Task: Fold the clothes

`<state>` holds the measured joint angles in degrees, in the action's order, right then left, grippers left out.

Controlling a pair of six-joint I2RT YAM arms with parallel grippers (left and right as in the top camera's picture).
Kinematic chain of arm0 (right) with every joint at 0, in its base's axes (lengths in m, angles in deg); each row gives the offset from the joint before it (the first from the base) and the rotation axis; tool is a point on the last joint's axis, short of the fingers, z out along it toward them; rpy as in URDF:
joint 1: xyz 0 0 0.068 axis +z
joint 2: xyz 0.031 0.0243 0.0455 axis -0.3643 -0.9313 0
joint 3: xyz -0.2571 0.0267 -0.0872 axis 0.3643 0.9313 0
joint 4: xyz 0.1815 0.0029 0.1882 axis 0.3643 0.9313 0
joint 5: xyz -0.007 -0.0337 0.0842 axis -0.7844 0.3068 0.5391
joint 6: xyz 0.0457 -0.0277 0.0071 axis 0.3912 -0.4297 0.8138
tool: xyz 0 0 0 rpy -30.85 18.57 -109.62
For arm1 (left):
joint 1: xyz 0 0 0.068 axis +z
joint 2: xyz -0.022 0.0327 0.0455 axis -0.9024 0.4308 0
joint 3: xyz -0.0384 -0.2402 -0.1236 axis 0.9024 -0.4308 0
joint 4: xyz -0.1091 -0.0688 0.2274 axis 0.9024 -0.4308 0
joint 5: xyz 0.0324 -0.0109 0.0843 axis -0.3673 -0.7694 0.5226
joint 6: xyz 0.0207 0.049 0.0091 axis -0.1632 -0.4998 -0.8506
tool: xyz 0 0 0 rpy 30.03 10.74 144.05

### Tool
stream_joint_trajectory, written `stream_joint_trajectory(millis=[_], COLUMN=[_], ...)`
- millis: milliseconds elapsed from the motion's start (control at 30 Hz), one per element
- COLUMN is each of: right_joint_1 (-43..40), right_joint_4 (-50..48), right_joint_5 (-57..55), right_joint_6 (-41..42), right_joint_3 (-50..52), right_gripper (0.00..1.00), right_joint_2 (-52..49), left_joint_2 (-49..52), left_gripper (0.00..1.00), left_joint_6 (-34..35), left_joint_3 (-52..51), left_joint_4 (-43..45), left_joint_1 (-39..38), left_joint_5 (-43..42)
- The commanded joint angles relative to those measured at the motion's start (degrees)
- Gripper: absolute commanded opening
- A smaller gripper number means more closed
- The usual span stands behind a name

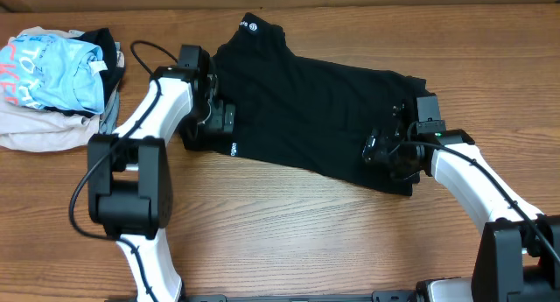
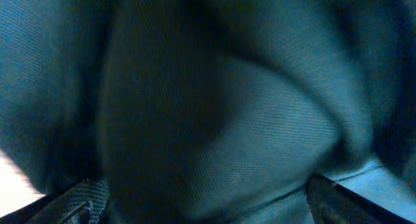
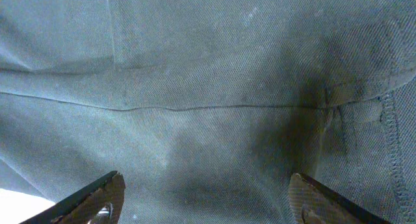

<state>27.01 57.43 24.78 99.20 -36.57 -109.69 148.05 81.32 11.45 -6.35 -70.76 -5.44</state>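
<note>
The black T-shirt [image 1: 315,109] lies across the middle of the table, a sleeve with the small round white logo at the far side and small white lettering near its left edge. My left gripper [image 1: 217,116] sits low on the shirt's left edge; its wrist view shows dark fabric [image 2: 214,107] filling the frame between spread fingertips [image 2: 205,201]. My right gripper [image 1: 387,149] sits on the shirt's right end. Its fingertips [image 3: 205,198] are wide apart over the cloth [image 3: 208,74], with a seam and a stitched hem in view.
A pile of garments stands at the far left of the table: a light blue shirt with pink lettering [image 1: 48,70] on top of beige cloth [image 1: 39,131], with grey and dark pieces beside it. Bare wooden table [image 1: 289,223] lies in front of the shirt.
</note>
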Motion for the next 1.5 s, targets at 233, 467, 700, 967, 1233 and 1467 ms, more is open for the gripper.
stream_joint_trajectory(millis=[233, 467, 700, 967, 1233, 1467], right_joint_1=[-0.2, -2.1, -4.5, -4.8, -4.8, -4.8], right_joint_4=[-2.6, -1.2, 4.9, 17.0, 23.7, 21.5], right_joint_5=[-0.8, -0.8, -0.7, -0.7, 1.9, 1.7], right_joint_6=[-0.6, -0.7, -1.2, -6.0, -11.0, -13.5], right_joint_3=[0.1, -1.2, -3.5, -12.9, -27.0, -33.0], right_gripper=[0.84, 0.85, 0.85, 0.85, 0.91, 0.91], right_joint_2=[0.1, 0.2, 0.3, 2.3, 2.5, 2.5], left_joint_2=[9.4, 9.9, 8.9, -6.4, -25.1, -25.7], left_gripper=[1.00, 1.00, 1.00, 1.00, 1.00, 1.00], left_joint_6=[11.0, 12.4, 13.5, 13.5, 8.0, -2.3], left_joint_3=[-0.6, -3.4, -5.0, -4.7, -2.8, -2.3], left_joint_4=[-13.7, -22.3, -25.5, -25.4, -16.9, 11.2], left_joint_1=[-0.1, 0.2, 0.3, 0.3, 0.3, 0.3], left_joint_5=[5.1, 6.8, 6.6, 6.6, 3.5, -5.6])
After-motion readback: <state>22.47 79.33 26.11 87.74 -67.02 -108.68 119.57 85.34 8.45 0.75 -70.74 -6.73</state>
